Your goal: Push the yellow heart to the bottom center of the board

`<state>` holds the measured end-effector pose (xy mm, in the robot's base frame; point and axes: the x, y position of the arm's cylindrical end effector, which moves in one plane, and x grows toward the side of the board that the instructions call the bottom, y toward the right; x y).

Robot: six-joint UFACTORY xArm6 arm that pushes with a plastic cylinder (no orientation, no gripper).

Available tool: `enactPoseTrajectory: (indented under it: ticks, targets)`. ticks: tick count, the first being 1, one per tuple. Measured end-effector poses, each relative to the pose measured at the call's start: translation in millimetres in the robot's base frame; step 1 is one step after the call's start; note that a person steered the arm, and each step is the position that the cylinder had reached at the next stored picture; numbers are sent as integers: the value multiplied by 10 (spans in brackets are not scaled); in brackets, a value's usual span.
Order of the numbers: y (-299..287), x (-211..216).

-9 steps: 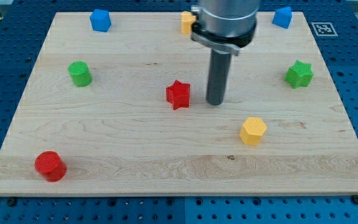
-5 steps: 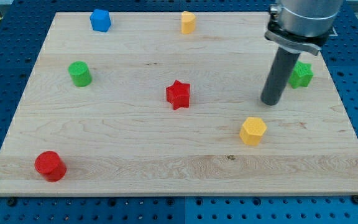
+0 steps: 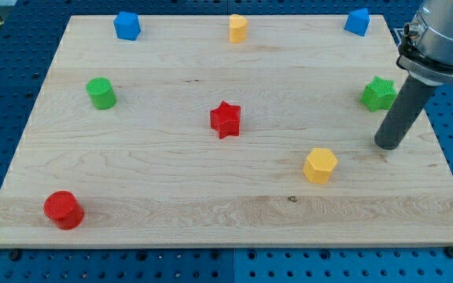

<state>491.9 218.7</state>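
A small yellow block [image 3: 237, 27], the likely heart, stands at the view's top centre of the wooden board [image 3: 156, 189]. A yellow hexagon [image 3: 320, 165] lies right of the middle, lower down. My tip [image 3: 387, 146] rests on the board near the right edge, right of and slightly above the yellow hexagon and just below the green star [image 3: 378, 93]. It touches no block. It is far from the yellow block at the top centre.
A red star [image 3: 226, 119] sits mid-board. A green cylinder [image 3: 101, 93] is at the left, a red cylinder [image 3: 63, 209] at the bottom left. Blue blocks stand at the top left [image 3: 127, 25] and top right [image 3: 358, 21].
My tip has slid from beside the red star rightward and slightly down to near the board's right edge. No block has moved.
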Motion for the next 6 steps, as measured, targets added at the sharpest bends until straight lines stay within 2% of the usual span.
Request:
enactPoseTrajectory:
  ticks: [2,3,6]
  targets:
    - [-27,113]
    - [-223,256]
    - [-923,288]
